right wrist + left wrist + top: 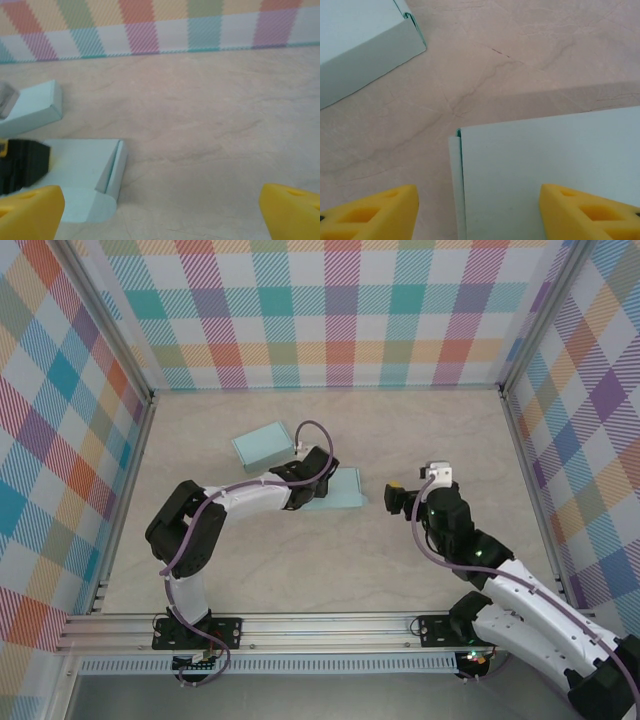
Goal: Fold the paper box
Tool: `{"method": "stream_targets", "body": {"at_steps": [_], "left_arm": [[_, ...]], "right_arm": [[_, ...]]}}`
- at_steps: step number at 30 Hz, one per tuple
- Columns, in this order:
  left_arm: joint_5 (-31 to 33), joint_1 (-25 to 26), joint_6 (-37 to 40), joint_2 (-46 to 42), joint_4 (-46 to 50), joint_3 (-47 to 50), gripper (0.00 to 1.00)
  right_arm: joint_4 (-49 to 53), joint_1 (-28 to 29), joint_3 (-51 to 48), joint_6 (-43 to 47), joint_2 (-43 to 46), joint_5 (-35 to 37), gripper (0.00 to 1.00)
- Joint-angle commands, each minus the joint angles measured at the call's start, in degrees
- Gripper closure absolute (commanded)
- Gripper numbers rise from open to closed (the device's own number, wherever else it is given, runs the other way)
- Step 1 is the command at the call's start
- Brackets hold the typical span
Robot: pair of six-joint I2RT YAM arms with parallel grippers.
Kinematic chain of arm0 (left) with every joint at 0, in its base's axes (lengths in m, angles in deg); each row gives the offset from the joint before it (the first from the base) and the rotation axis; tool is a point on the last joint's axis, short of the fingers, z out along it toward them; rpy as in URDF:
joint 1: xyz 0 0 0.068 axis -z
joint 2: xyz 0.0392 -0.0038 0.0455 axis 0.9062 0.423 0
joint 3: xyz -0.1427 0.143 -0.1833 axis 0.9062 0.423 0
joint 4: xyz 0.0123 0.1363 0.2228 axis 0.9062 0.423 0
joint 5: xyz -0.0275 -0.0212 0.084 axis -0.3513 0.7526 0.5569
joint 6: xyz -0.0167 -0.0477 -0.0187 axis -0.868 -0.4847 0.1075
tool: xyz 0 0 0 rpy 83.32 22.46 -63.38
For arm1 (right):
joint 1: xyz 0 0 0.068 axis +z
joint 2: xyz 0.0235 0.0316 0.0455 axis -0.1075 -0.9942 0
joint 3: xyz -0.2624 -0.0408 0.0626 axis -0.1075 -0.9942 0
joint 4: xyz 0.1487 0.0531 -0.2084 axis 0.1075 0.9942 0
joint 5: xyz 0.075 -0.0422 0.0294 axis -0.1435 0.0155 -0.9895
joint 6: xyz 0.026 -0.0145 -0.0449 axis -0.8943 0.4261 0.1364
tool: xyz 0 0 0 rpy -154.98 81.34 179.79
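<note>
**Item 1: part-folded paper box** (348,490). Pale mint card, plain and unprinted. It lies flat on the counter (300,570) near the middle, its long sides running roughly left to right. The top panel is smooth and level, and a narrow folded strip runs along one short edge. At the opposite end a side flap (114,167) stands tilted up from the panel, and a rounded tab (87,207) lies flat on the surface beside it.

**Item 2: folded paper box** (262,445). Same pale mint card. It is a low, closed rectangular shape with crisp corners, resting flat and turned slightly askew. It sits behind and to the left of Item 1, near it but not touching.
</note>
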Motion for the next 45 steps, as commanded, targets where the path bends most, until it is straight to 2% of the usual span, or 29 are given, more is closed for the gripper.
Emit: {"method": "stream_targets", "body": {"at_steps": [1, 8, 13, 19, 24, 30, 32, 34, 38, 45], "left_arm": [[0.5, -0.1, -1.5, 1.4, -0.8, 2.0, 0.35], [1.5, 0.5, -2.6, 2.1, -2.1, 4.0, 0.36], [2.0, 0.8, -3.4, 1.8, -2.6, 5.4, 0.36], [1.6, 0.8, -3.9, -1.0, -3.8, 6.8, 0.37], [1.2, 0.7, -3.7, -5.0, -4.4, 7.3, 0.37], [0.4, -0.2, -4.4, -7.0, -3.7, 7.5, 0.37], [0.2, -0.6, -4.7, -7.3, -3.8, 7.8, 0.37], [0.1, -0.8, -5.0, -7.2, -3.6, 8.0, 0.37], [-0.4, -1.4, -5.4, -7.2, -3.8, 8.4, 0.37], [-5.0, -3.6, -5.8, -6.4, -5.6, 9.8, 0.44]], "right_arm": [[-1.2, -1.3, 2.0, -4.9, -1.6, 4.2, 0.00], [1.9, -1.6, 8.7, -2.1, -11.1, 1.0, 0.00], [11.3, -3.1, 17.8, -4.5, -21.9, -6.6, 0.00], [18.1, -6.8, 26.7, -8.9, -35.1, -20.8, 0.00], [19.5, -7.8, 31.2, -12.2, -40.9, -23.7, 0.00], [15.5, -7.7, 29.3, -9.0, -41.0, -25.3, 0.00], [16.3, -7.9, 29.0, -6.1, -42.0, -28.2, 0.00], [18.9, -8.8, 30.6, -6.6, -44.5, -31.8, 0.00], [18.0, -10.0, 31.7, -6.6, -48.9, -38.2, 0.01], [14.0, -12.6, 33.2, -7.9, -57.1, -48.5, 0.15]]}}
